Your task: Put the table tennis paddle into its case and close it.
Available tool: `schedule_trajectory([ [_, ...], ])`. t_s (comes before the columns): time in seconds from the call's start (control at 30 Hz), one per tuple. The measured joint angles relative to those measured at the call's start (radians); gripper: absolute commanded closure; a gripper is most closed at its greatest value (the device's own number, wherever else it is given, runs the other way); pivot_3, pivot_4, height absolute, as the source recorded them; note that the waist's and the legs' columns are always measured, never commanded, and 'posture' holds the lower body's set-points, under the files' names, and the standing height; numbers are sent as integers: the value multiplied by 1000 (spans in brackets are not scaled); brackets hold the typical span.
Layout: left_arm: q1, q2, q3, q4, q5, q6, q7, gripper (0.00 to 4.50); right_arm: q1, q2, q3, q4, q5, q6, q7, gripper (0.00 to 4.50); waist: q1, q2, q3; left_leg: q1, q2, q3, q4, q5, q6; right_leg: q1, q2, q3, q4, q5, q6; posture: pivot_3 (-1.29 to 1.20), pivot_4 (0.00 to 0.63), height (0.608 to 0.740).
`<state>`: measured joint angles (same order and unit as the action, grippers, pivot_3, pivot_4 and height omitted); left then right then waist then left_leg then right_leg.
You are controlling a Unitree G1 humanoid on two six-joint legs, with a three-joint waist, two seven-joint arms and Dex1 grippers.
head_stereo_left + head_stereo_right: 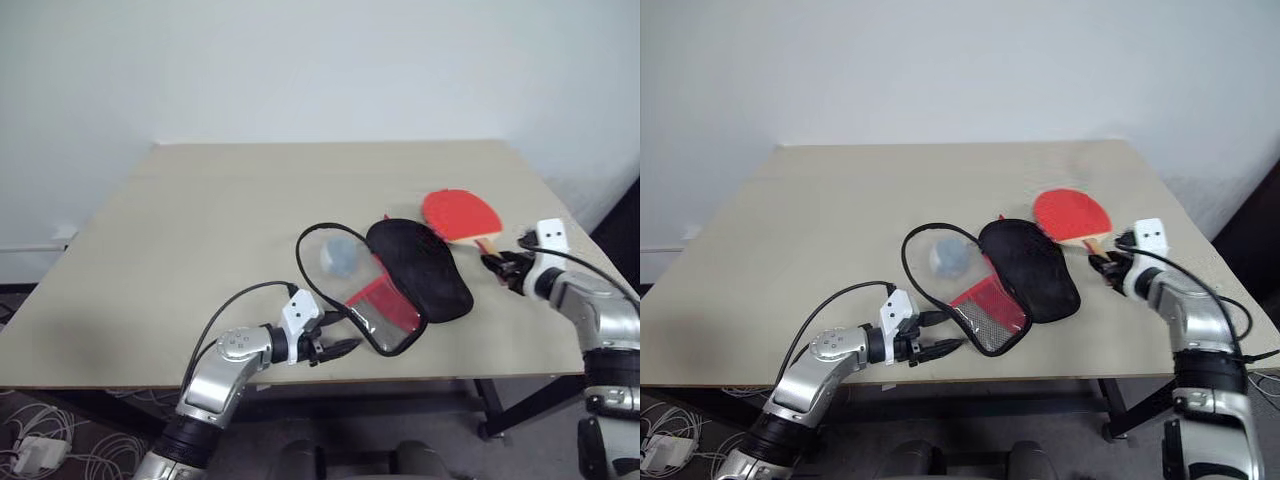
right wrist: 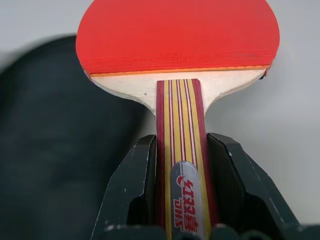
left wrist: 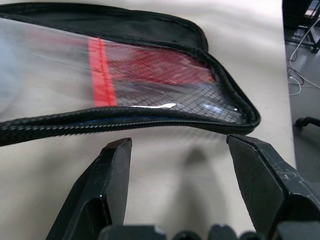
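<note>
And here's the right pincer (image 2: 182, 187), clamped on the striped wooden handle of the paddle (image 1: 459, 213), one black finger on each side of the grip, as the right wrist view makes plain. The red face of the paddle points away from the robot, toward the far side of the bench (image 1: 200, 230), and sits just to the right of the case (image 1: 400, 275); whether the blade rests on the bench or hangs just above it, I can't tell. The case lies open in the middle of the bench, near the front edge: its black half (image 1: 420, 268) is spread out on the right, right next to the paddle's blade, and the other half on the left shows a clear panel with a red strip and a mesh pocket (image 3: 165, 87) inside black trim. A pale grey lump (image 1: 338, 255) shows in the rounded far end of that clear half. Over on the left, the left pincer (image 3: 177, 165) is partly open and empty, its two fingers pointing at the near zipped edge of the case, just short of the trim and not touching it, low over the front of the bench. A black cable (image 1: 225, 315) loops up over the left forearm.
</note>
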<state>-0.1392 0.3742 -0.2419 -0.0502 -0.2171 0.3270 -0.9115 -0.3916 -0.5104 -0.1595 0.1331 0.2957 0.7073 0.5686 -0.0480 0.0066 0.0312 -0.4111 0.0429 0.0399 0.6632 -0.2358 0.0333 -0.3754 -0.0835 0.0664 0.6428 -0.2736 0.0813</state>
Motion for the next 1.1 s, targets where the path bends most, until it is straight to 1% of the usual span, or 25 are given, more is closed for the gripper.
schedule_trajectory([
  [0.1, -3, -3, -8, 18, 0, -3, -6, 1288, 50, 53, 60, -101, 0, 38, -31, 3235, 4, -1, 0, 0, -1, 0, 1, 0, 0, 0, -1, 0, 0, 0, 0, 0, 0, 728],
  [0.2, -16, -9, -9, 32, 1, -5, -8, 1288, 71, 82, 87, -112, -3, 45, -55, 3235, 4, -2, 1, -1, -1, 0, 1, 0, 0, 0, -1, 0, 0, 0, 0, 0, 0, 728],
  [0.53, -29, -17, -12, 39, 1, -9, -23, 1288, 90, 85, 149, -98, -50, 18, -73, 3235, 0, -2, 1, -1, -1, 0, 1, 0, 0, 0, 0, 0, 0, 0, 0, 0, 0, 728],
  [0.93, -29, -20, -12, 39, 0, -11, -26, 1288, 95, 84, 166, -55, -93, -33, -70, 3235, 0, -3, 1, -1, -1, 0, 1, 0, 0, 1, 0, 0, 0, 0, 0, 0, 0, 728],
  [1.0, -29, -20, -12, 39, 0, -12, -26, 1288, 93, 84, 168, -48, -98, -43, -69, 2517, 0, -3, 1, -1, -1, 0, 1, 0, 0, 1, 0, 0, 0, 0, 0, 0, 0, 728],
  [1.03, -29, -21, -12, 39, 0, -12, -27, 1288, 92, 84, 169, -42, -101, -48, -69, 2259, 0, -3, 1, -1, -1, 0, 1, 0, 0, 1, 0, 0, 0, 0, 0, 0, 0, 728],
  [1.1, -29, -21, -12, 39, 0, -12, -27, 1288, 92, 84, 169, -30, -103, -54, -70, 1579, 0, -3, 1, -1, -1, 0, 1, 0, 0, 1, 0, 0, 0, 0, 0, 0, 0, 728],
])
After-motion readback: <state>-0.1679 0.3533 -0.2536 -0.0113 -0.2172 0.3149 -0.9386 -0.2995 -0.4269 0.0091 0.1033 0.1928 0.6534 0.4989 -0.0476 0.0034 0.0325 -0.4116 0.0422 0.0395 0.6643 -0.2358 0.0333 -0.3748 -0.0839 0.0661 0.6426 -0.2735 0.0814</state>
